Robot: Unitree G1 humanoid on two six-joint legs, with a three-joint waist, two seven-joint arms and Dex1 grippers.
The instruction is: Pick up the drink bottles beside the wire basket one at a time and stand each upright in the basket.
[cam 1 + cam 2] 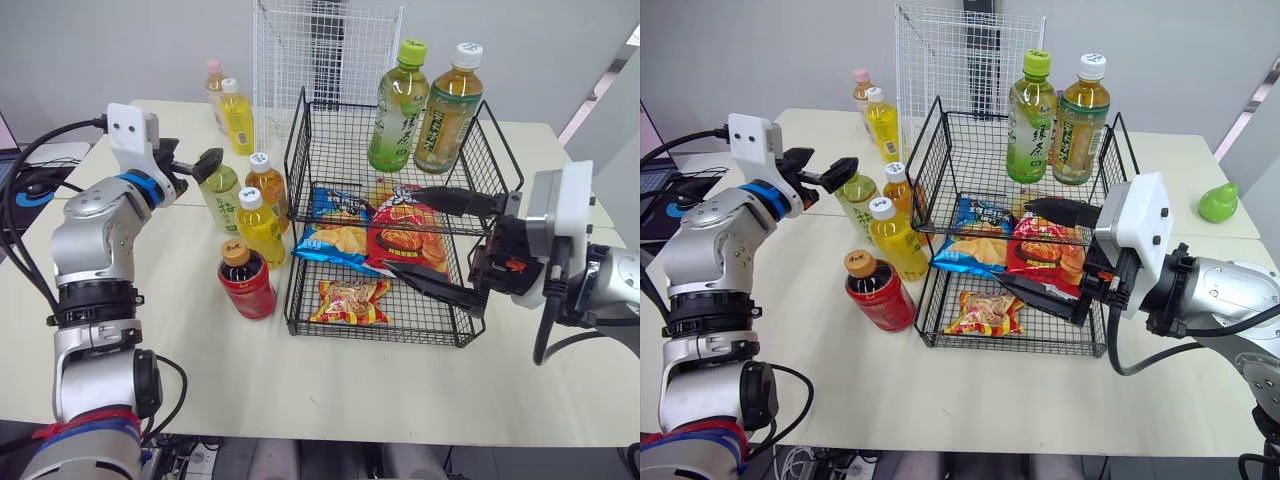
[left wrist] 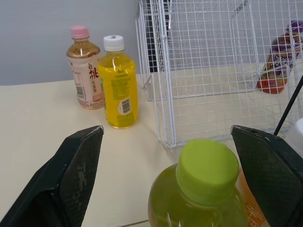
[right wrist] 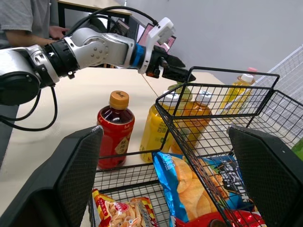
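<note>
You're looking over pale cream tables (image 1: 330, 390) pushed together (a seam shows on the robot's left), with a plain grey wall (image 1: 120, 40) behind them. A white wire rack (image 1: 330, 50) stands towards the back. The light is soft and even.

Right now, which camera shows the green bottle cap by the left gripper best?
The left wrist view: the green cap is close up between the left gripper's open fingers. The eye views show it partly behind a finger. The right wrist view shows it far off, past the black basket.
</note>
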